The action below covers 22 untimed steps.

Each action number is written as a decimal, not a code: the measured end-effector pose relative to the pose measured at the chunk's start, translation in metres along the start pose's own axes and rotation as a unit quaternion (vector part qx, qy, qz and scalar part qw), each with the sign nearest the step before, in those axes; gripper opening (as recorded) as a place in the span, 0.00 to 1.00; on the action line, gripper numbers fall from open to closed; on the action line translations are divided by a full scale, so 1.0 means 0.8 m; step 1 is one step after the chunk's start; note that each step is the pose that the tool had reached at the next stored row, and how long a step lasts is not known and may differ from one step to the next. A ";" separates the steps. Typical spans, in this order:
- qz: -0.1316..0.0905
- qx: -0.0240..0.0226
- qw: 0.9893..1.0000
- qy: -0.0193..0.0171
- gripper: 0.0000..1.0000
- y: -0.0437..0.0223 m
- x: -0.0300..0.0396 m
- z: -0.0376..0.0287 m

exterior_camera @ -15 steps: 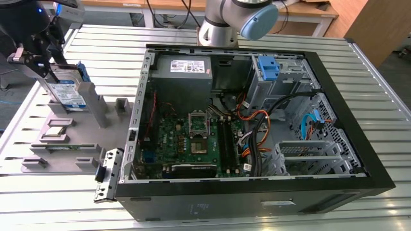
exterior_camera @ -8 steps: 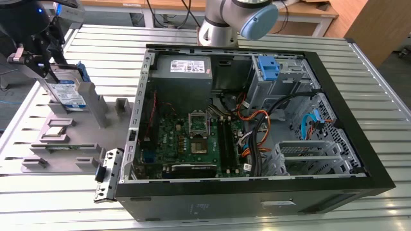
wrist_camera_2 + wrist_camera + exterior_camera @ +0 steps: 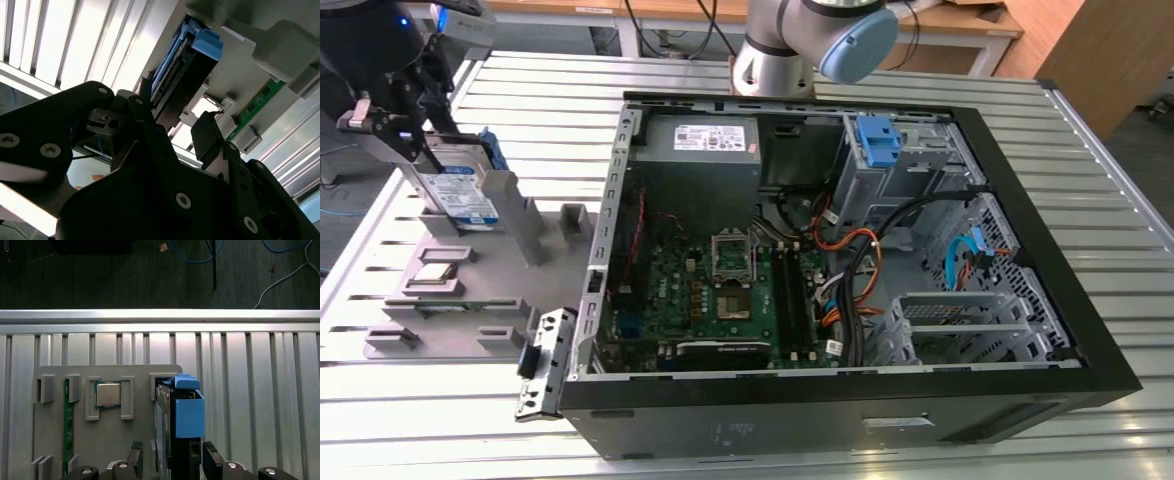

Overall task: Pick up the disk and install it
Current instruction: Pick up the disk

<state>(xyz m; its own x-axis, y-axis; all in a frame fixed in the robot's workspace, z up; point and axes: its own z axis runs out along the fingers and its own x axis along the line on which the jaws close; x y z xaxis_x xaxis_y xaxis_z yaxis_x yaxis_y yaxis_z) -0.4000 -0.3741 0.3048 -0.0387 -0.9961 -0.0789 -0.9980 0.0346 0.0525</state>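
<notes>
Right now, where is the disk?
The disk stands upright in the grey parts holder on the exterior view's left, outside the open computer case, with the open gripper straddling it.

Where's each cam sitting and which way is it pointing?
Exterior view: off-arm, high, looking down on computer case and grey fixture; arm, tool show.
First wrist view: on the wrist, looking down past tool fingers at the disk standing in the fixture.
Second wrist view: on the wrist, angled past the tool body at the disk.
All share disk and fixture.
</notes>
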 end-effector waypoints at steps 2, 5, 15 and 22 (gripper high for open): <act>0.000 0.000 1.000 0.000 0.59 0.0000 0.0000 0.0000; -0.001 0.001 1.000 -0.002 0.59 0.0007 0.0001 0.0006; -0.009 0.008 1.000 -0.004 0.59 0.0070 0.0005 0.0031; -0.009 0.008 1.000 -0.004 0.59 0.0072 -0.0023 0.0041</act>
<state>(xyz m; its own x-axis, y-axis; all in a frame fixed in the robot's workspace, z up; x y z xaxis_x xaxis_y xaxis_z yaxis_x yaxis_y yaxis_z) -0.4058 -0.3718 0.3020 -0.0218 -0.9958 -0.0884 -0.9992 0.0188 0.0345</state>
